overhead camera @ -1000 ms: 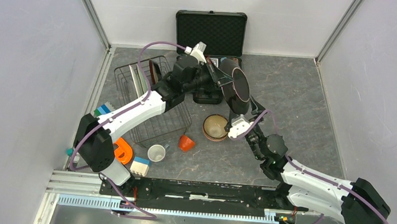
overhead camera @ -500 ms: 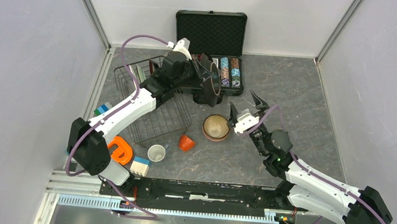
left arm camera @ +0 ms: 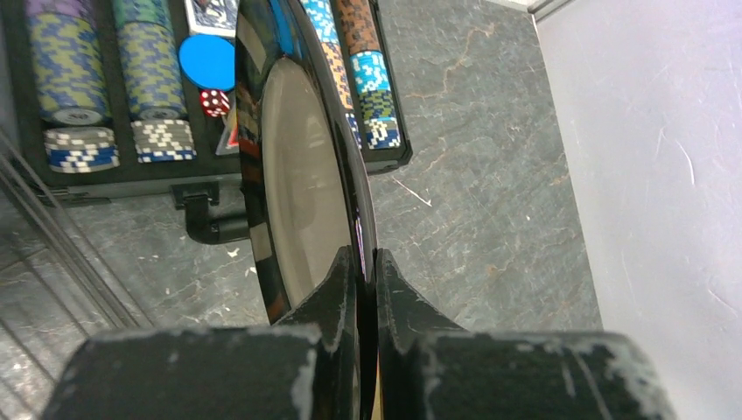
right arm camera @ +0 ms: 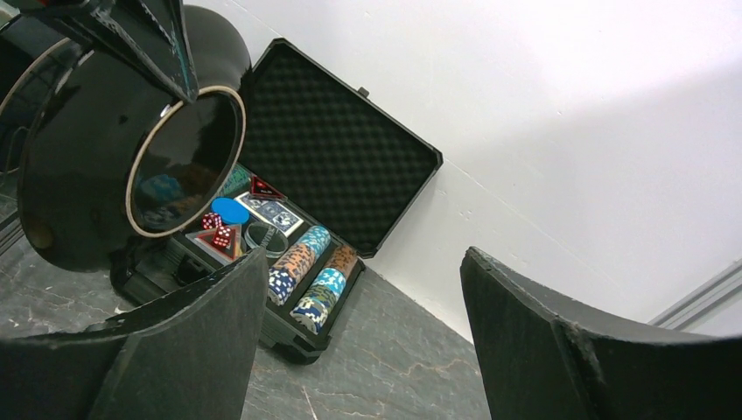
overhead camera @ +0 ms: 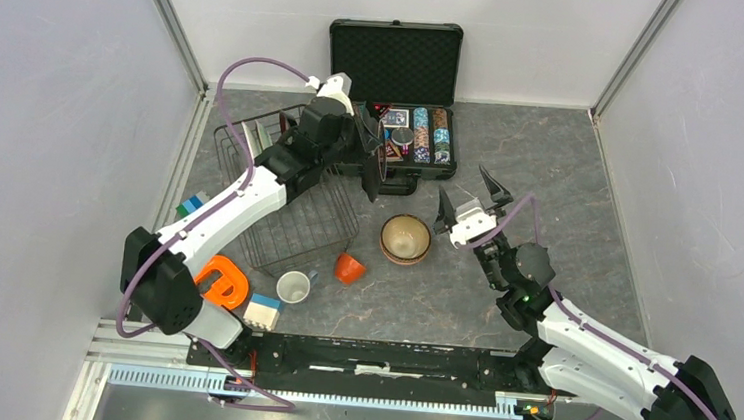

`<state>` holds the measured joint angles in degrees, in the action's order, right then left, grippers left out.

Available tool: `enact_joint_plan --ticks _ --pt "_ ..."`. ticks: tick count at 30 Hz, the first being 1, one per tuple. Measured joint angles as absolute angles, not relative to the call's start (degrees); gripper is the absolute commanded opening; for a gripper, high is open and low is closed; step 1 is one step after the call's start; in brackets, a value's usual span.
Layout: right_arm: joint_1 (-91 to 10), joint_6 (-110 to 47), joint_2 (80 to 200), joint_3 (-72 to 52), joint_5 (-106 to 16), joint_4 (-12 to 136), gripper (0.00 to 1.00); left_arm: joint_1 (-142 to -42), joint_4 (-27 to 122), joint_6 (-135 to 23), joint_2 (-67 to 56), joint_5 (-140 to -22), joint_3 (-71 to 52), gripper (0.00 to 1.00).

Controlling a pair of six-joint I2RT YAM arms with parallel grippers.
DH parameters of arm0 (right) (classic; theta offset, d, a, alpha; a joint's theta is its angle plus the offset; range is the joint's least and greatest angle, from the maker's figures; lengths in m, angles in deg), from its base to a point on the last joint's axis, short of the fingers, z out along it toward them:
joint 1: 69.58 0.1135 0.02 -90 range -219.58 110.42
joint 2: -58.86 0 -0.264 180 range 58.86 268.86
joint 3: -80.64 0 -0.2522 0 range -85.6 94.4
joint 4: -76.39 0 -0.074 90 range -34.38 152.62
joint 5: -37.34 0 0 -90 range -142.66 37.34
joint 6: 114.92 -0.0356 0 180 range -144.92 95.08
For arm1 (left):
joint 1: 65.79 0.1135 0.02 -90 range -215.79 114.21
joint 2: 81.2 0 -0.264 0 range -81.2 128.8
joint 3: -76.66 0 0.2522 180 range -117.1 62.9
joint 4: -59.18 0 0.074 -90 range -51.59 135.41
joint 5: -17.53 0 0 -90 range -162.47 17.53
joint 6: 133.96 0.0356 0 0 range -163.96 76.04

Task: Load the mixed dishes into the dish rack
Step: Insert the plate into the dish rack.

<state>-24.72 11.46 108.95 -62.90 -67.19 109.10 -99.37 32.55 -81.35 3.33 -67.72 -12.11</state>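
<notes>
Grey stone-look table: the left gripper [left arm camera: 367, 259] is clamped on the dark-rimmed plate [left arm camera: 297, 166], held on edge just off the right side of the dish rack [overhead camera: 291, 226]. The rack lies toward the table's left edge from it. The right gripper [overhead camera: 472, 192] gapes, empty.

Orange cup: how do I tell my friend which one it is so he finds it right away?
Find the black wire dish rack on the left side of the table, then go to its near right corner. The orange cup sits just off that corner, between the white cup and the tan bowl. It is the only orange one of the three.
</notes>
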Motion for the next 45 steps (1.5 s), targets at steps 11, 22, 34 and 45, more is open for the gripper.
enact_joint_plan --ticks 11,22,34,45 --pt "-25.9 10.9 108.9 -62.9 -67.9 109.1 0.85 -99.5 27.8 -76.6 2.9 -58.0 -17.2 0.02" --pt "-27.4 10.2 109.5 -62.9 -67.9 109.1 0.85 -99.5 25.5 -72.3 2.9 -50.3 -18.8 0.02" --pt "-29.0 9.3 109.8 -62.9 -67.8 109.1 0.85 -98.1 24.1 -69.2 2.9 -48.0 -19.4 0.02" --pt "-30.1 8.6 109.8 -62.9 -67.1 108.9 0.85 -94.1 23.7 -69.6 2.9 -49.0 -19.3 0.02"
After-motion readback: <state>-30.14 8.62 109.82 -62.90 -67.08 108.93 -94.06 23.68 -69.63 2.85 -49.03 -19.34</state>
